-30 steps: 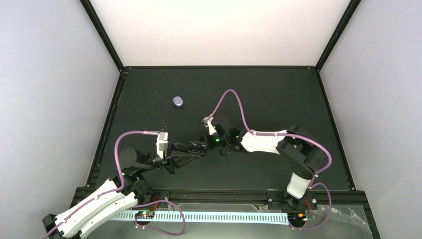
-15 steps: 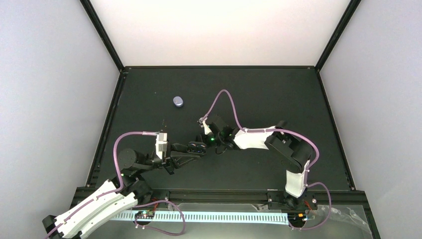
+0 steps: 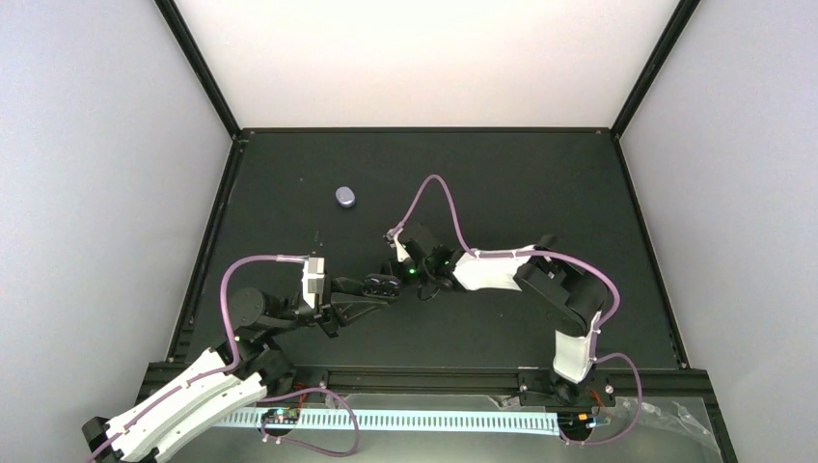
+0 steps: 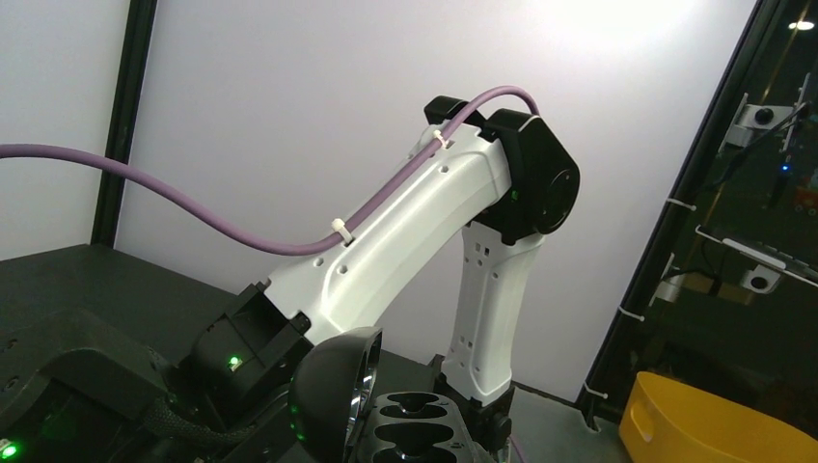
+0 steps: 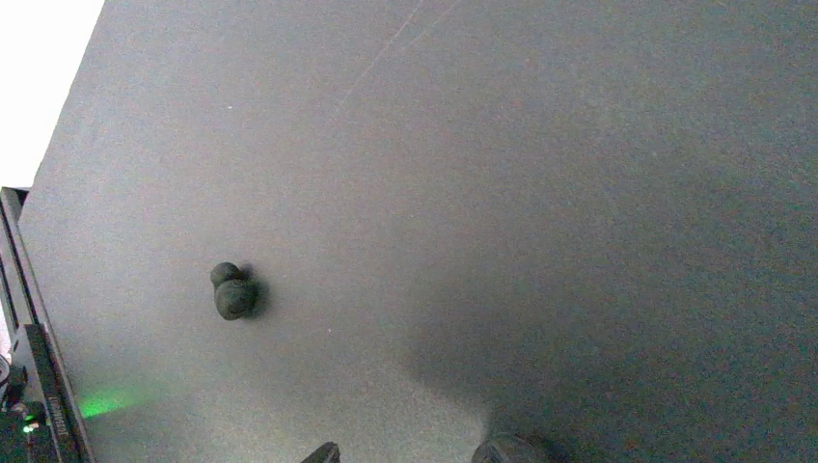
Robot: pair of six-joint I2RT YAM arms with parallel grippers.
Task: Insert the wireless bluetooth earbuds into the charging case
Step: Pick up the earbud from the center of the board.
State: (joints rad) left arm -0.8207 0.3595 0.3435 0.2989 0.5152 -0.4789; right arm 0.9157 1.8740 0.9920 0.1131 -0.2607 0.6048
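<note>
The charging case (image 4: 417, 424) in view is a black clamshell, not lavender. It stands open, with its domed lid (image 4: 333, 395) upright and its dark wells facing up and nothing in them. My left gripper (image 3: 371, 286) is shut on it, just above the table near the middle. One black earbud (image 5: 231, 292) lies on the dark table. My right gripper (image 5: 420, 455) hangs over the table, and the earbud sits up and to the left of its fingertips (image 5: 328, 451). The right jaws stand apart with only bare table between them.
A small lavender oval thing (image 3: 344, 197) lies alone at the back left of the table. The right arm's white link (image 4: 405, 241) rises close behind the held case. A black rail (image 5: 29, 386) edges the table. A yellow bin (image 4: 714, 424) stands outside the cell.
The right arm has folded its elbow and carried its wrist a little left and back, closer to the held case. The left arm and case have stayed in place.
</note>
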